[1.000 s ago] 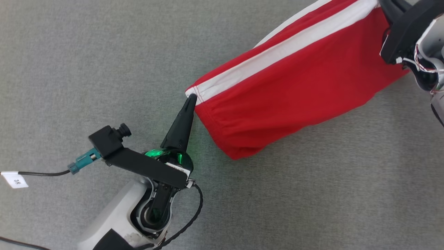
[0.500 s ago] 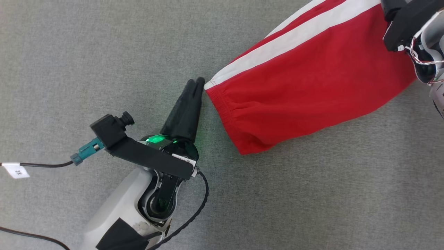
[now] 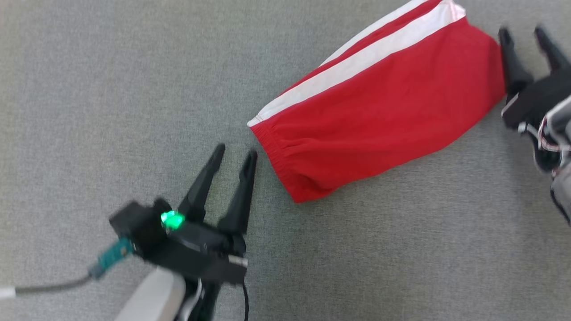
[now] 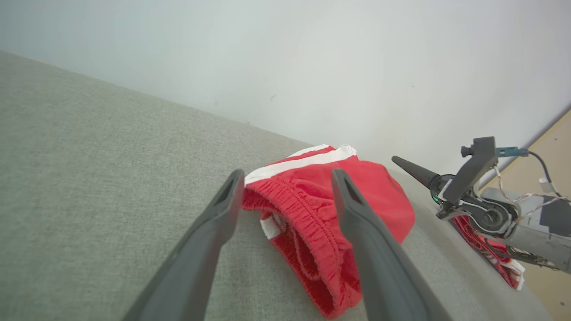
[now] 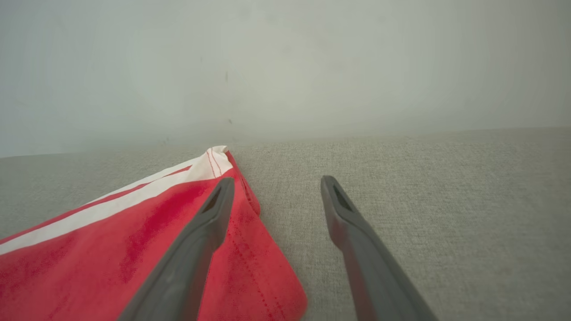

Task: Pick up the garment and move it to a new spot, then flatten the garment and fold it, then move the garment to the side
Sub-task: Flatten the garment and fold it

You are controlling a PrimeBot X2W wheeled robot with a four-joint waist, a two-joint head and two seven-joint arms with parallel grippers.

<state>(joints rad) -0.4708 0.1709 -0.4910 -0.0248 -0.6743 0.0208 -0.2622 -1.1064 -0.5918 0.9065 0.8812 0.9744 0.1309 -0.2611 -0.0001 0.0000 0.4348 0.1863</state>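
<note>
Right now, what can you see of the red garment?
The red garment is soft-looking shorts with white side stripes and a gathered elastic waistband. It lies folded flat, diagonal on the grey cloth surface. The open left claw sits just off the waistband; the open right claw beside the opposite end. Neither grips it.

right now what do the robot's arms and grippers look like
The left gripper and right gripper each have two long black fingers tapering to points. Behind the left one sit a black bracket, a green light, a teal plug on a grey cable and a pale forearm. Thin red and white wires loop at the right wrist.
</note>
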